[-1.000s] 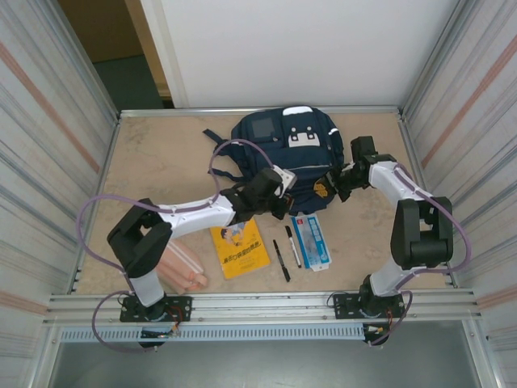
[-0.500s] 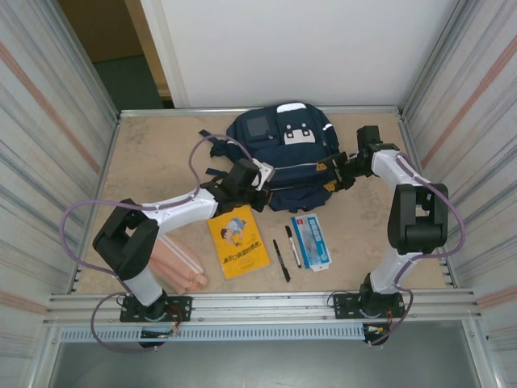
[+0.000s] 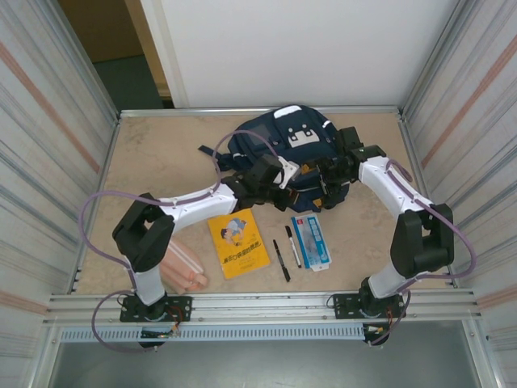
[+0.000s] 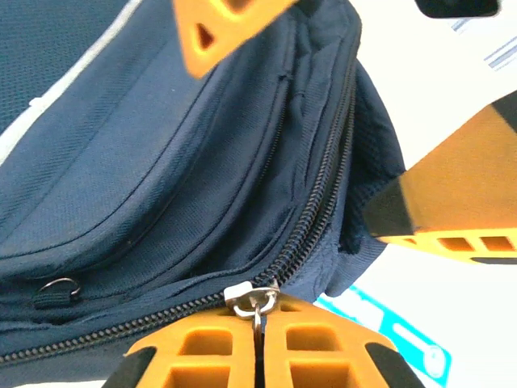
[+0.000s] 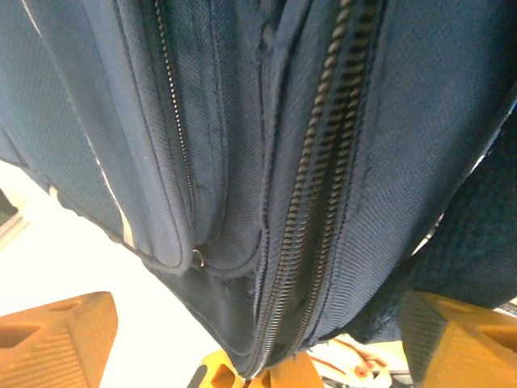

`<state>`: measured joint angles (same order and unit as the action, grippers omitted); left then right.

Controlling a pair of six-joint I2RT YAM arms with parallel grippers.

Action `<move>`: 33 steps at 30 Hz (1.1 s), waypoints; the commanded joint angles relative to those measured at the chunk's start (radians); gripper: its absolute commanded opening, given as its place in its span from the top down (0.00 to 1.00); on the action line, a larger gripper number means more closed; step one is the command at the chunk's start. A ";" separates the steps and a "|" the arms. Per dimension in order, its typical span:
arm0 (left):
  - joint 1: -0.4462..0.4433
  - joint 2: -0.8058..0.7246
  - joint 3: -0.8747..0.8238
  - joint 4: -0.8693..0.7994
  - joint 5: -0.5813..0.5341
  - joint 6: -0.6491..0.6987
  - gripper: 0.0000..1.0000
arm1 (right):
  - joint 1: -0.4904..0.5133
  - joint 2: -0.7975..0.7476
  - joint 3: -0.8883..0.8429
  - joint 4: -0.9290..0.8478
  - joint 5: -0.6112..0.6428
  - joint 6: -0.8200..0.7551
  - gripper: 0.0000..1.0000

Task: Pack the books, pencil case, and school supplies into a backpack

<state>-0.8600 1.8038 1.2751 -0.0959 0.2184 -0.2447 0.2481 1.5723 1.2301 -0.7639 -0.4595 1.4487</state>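
Observation:
The navy backpack [image 3: 284, 144] lies at the back of the table, its main zipper [image 5: 311, 202] partly parted. My left gripper [image 3: 292, 175] [image 4: 258, 314] is shut on the metal zipper pull [image 4: 255, 294] at the bag's front edge. My right gripper [image 3: 329, 183] [image 5: 254, 331] is open, one finger on each side of the bag's edge close to the left gripper, gripping nothing. In front lie the yellow book [image 3: 239, 242], two black pens [image 3: 280, 260] [image 3: 292, 245], the blue-white box [image 3: 311, 241] and the pink pencil case [image 3: 184, 271].
Metal walls enclose the table on the left, right and back. The table's front rail [image 3: 258, 305] runs across the near edge by the arm bases. Bare tabletop [image 3: 153, 162] lies left of the backpack.
My right gripper has opened and swung left to the bag's front edge beside the left gripper. The left gripper, still shut, moved right again, and the backpack shifted with it.

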 commanded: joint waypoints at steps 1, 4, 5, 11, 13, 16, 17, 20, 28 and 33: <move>-0.008 -0.011 0.043 0.122 0.079 -0.009 1.00 | 0.015 0.025 -0.015 -0.038 0.040 0.056 0.27; 0.006 -0.036 0.031 0.085 0.061 0.058 1.00 | 0.025 0.034 -0.017 -0.041 0.077 0.049 0.53; 0.019 -0.047 0.016 0.078 0.056 0.069 1.00 | 0.024 0.038 -0.017 -0.039 0.081 0.037 0.63; 0.150 -0.156 -0.130 0.061 0.057 0.078 1.00 | 0.016 0.044 0.004 -0.028 0.081 -0.081 0.80; 0.195 -0.192 -0.184 0.069 0.040 0.090 1.00 | 0.013 0.032 0.013 -0.027 0.069 -0.097 0.82; 0.275 -0.236 -0.250 0.075 0.016 0.086 1.00 | 0.013 -0.003 0.010 0.002 0.081 -0.107 0.92; 0.300 -0.246 -0.263 0.077 0.028 0.077 1.00 | 0.013 -0.014 0.005 0.019 0.084 -0.106 1.00; 0.338 -0.263 -0.299 0.133 0.083 0.028 1.00 | 0.013 -0.016 0.004 0.028 0.071 -0.104 1.00; 0.230 -0.227 -0.256 0.193 0.101 -0.043 1.00 | 0.062 0.010 0.069 -0.081 0.103 -0.078 0.26; 0.105 -0.163 -0.182 0.214 0.077 -0.060 1.00 | 0.169 0.000 0.060 -0.089 0.187 0.027 0.12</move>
<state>-0.7021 1.6257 1.0229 0.0303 0.2955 -0.2855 0.3756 1.5833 1.2747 -0.7956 -0.3397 1.4055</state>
